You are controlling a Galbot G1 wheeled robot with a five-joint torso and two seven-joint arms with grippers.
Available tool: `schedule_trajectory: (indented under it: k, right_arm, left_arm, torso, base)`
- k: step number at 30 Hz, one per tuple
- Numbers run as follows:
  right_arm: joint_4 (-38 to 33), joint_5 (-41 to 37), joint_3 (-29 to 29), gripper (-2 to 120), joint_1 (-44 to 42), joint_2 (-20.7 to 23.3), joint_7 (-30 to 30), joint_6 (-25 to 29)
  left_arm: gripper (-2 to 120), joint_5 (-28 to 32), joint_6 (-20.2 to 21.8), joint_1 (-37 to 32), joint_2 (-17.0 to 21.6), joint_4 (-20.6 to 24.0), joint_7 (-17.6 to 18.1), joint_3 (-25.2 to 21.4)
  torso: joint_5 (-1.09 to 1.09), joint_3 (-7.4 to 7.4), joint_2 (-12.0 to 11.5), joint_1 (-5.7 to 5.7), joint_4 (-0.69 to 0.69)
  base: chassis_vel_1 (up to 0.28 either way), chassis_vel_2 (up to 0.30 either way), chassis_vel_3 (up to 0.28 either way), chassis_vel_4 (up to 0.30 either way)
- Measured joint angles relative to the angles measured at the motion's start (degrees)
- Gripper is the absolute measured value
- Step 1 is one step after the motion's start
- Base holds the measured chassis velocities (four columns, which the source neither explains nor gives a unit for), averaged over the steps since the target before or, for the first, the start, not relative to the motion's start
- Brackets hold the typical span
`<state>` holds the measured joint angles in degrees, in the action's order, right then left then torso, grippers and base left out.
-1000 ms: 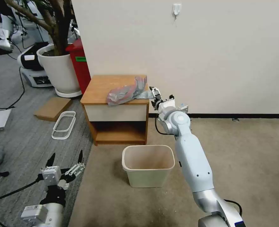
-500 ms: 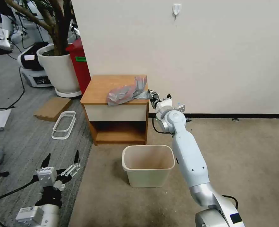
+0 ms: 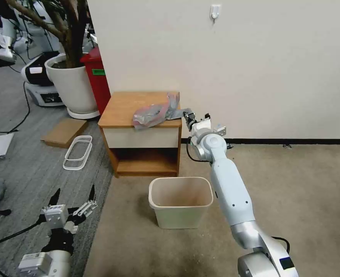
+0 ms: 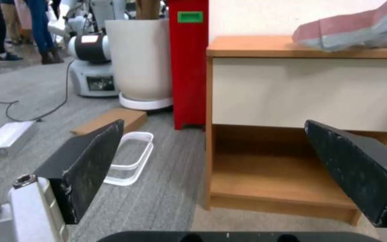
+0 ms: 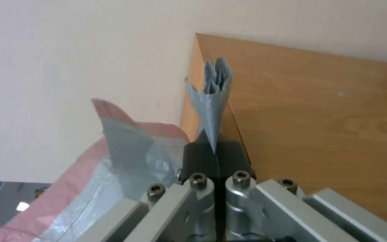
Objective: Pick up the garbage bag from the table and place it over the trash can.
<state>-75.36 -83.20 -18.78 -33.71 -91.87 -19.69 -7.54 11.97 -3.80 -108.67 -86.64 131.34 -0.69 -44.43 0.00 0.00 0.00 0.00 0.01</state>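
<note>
1. Head view. The right pincer (image 3: pixel 188 115) is extended to the right-hand edge of the tabletop (image 3: pixel 120 111) and meets a corner of the garbage bag (image 3: pixel 154 111). Most of the bag lies crumpled on the front right part of the tabletop. The trash can (image 3: pixel 180 202) stands on the carpet in front of the nightstand, unlined. The left pincer (image 3: pixel 73 202) is parked low at the robot's left side, over the grey floor, well apart from the work.

2. Left wrist view. The left pincer (image 4: pixel 229 168) is released; its fingers (image 4: pixel 92 164) stand wide apart with nothing between them. The garbage bag (image 4: pixel 350 28) rests on the tabletop (image 4: pixel 247 47) beyond.

3. Right wrist view. The right pincer (image 5: pixel 215 151) is clenched on a thin pleated fold of the garbage bag (image 5: pixel 213 97); the rest of the bag hangs beside the fingers.

4. Task status (judgement). Grasp: established. Lift off the tabletop: not done. Transfer to the trash can and fitting the bag over its rim: not done.
</note>
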Motion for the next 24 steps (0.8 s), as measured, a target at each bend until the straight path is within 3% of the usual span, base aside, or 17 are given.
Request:
schedule_trajectory:
  k: [8,12,13,17,24]
  right_arm:
    - [-7.2,0.5,0.4,0,-5.1,2.9,-0.7,0.3]
    - [-19.9,-0.9,1.0,0,-12.7,5.9,-2.5,-0.3]
    - [-19.9,-0.9,1.0,0,-12.7,5.9,-2.5,-0.3]
    - [-31.5,-0.7,3.0,0,-24.7,7.0,-3.4,-0.8]
    - [-38.5,6.4,10.1,0,-38.3,5.6,-3.4,-0.6]
  left_arm:
    - [100,-0.2,-0.5,0.7,0.0,-1.0,0.0,0.4]
    - [100,-0.2,-0.6,1.8,0.2,-1.9,0.0,1.2]
    - [100,-0.2,-0.6,1.8,0.2,-1.9,0.0,1.2]
    - [100,-0.6,-0.5,3.2,0.1,-2.9,0.0,2.2]
    - [100,-0.8,-0.5,4.3,0.3,-3.6,-0.1,3.1]
  torso:
    - [0.00,0.00,0.0,0.00,-0.01]
    - [0.00,0.00,0.0,0.00,-0.01]
    - [0.00,0.00,0.0,0.00,-0.01]
    - [-0.01,-0.01,0.0,0.00,-0.01]
    - [-0.01,-0.01,0.0,0.00,-0.02]
  base:
    - [0.000,0.000,0.000,0.000]
    - [0.000,0.000,0.000,0.000]
    - [0.000,0.000,0.000,0.000]
    - [0.000,0.000,0.000,0.000]
    - [0.000,0.000,0.000,0.000]
